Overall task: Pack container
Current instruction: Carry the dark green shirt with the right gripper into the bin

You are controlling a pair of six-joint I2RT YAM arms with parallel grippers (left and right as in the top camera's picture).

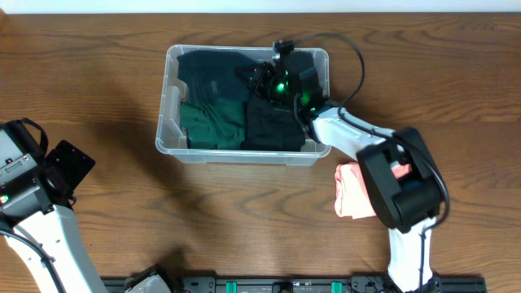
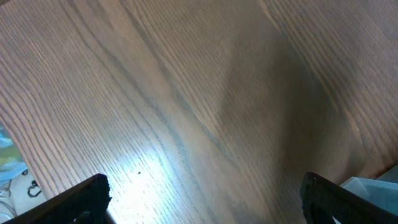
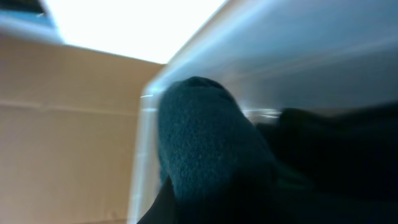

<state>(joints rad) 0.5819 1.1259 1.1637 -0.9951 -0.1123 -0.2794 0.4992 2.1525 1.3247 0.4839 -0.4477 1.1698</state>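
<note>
The clear plastic container [image 1: 165, 114] stands at the back middle of the table. It holds a dark teal garment [image 1: 207, 75], a green one [image 1: 213, 122] and a black one [image 1: 273, 129]. My right gripper [image 1: 273, 80] is down inside the container's back right part, over dark cloth. In the right wrist view, dark teal cloth [image 3: 205, 143] bulges right in front of the camera against the clear container wall [image 3: 261, 43], and the fingers are lost in the dark. My left gripper [image 2: 205, 199] is open and empty over bare wood, far left of the container [image 1: 72, 167].
A folded pink cloth [image 1: 352, 192] lies on the table right of the container's front corner, partly under my right arm. The table is wood-grained. A pale object shows at the right edge of the left wrist view [image 2: 373, 183].
</note>
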